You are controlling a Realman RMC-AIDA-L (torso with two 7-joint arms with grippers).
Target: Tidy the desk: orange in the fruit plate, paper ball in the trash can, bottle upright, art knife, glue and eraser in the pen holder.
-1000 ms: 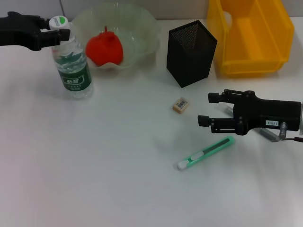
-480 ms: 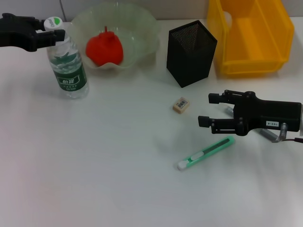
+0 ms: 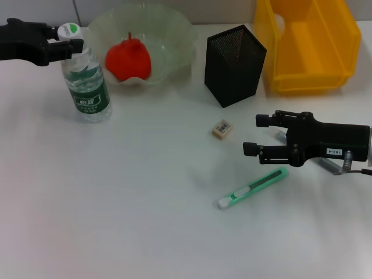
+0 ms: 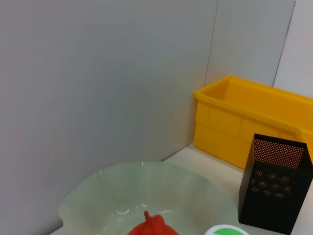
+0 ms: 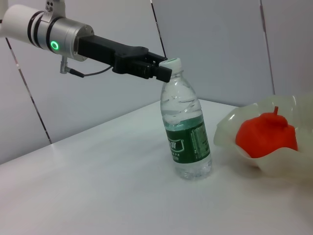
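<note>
The clear bottle with a green label stands upright at the far left, and my left gripper is shut on its white cap. The right wrist view shows the same hold on the bottle by the left gripper. The orange lies in the pale green fruit plate. A small eraser and the green art knife lie on the table. My right gripper hangs open just right of the eraser and above the knife. The black mesh pen holder stands behind them. The paper ball is out of view.
A yellow bin sits at the back right beside the pen holder. A grey cylindrical thing pokes out under the right arm; I cannot tell whether it is the glue. In the left wrist view the plate and the pen holder appear below.
The bottle, held by my left gripper, shifted left and then slightly back to the right, staying upright. The right arm has not moved.
</note>
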